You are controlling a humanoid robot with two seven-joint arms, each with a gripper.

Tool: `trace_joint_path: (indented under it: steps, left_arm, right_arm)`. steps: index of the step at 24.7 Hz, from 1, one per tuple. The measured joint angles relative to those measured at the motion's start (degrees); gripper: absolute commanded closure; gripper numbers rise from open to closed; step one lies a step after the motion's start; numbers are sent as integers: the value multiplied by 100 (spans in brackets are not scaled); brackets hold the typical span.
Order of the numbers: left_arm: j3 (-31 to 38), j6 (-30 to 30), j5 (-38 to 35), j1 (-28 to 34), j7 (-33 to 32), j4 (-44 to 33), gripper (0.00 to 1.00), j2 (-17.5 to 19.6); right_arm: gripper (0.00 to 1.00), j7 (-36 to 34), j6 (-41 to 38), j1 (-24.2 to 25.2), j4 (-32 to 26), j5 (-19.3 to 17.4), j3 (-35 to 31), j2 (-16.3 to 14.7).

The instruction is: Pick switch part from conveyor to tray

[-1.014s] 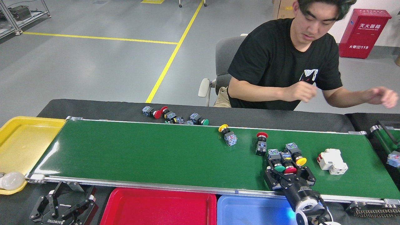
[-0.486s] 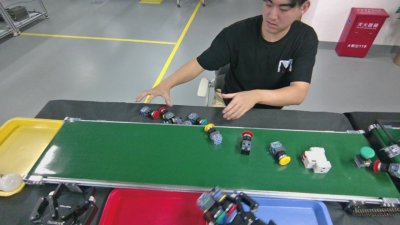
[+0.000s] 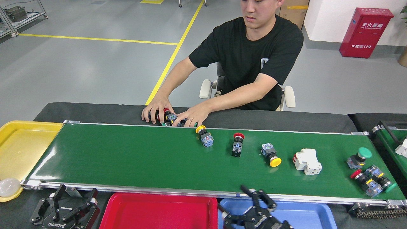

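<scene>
Grey factory floor lies behind the dark-green belt conveyor point(image 3: 143, 159), where push-button switch parts point(image 3: 237, 144) lie scattered; right claw point(image 3: 251, 206) spread, empty, above the blue plastic tray point(image 3: 305, 214); left claw point(image 3: 71, 206) spread over the bench.

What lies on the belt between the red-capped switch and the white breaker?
In the head view, one yellow-capped switch lies on the conveyor between the red-capped switch and the white breaker.

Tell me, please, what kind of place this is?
Probably a factory or robotics test floor: a green conveyor carrying switch parts, sorting trays such as the red tray, and yellow lines painted on the grey floor.
</scene>
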Motion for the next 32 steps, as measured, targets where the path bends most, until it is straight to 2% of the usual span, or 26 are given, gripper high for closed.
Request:
trace_joint_path:
  steps: [2,5,8,11,17,26,32]
  left_arm:
    - [-367,187,-221,-322,-342,-6,0,-98]
    - [-1080,490,-710,-816,-678,58,0,-461]
    - [-1553,713,-1133,-1293,-922,389,0,-926]
    - [-1665,891,-1321,-1814,-1099,963,0,-1298]
    - [-1682,1303,-1329,-2739,-1178,2452,0,-1340]
    - [-1682,1726,-1322,-3203,-1201,3253,0,-1356]
    - [-1674,1801,-1246,-3388,-1174,3736,0,-1356]
  right_arm:
    - [2,-204,662,142,7,-60,-146,-32]
    - [2,-322,1237,65,30,-253,-287,-32]
    - [2,-123,1509,-379,164,-280,-303,-39]
    - [2,203,1568,-837,490,-254,-293,-78]
    - [2,626,1599,-1512,1074,-217,6,-204]
    - [2,952,433,-1727,1261,-215,237,-102]
    - [2,1017,250,-2466,2174,-214,243,215]
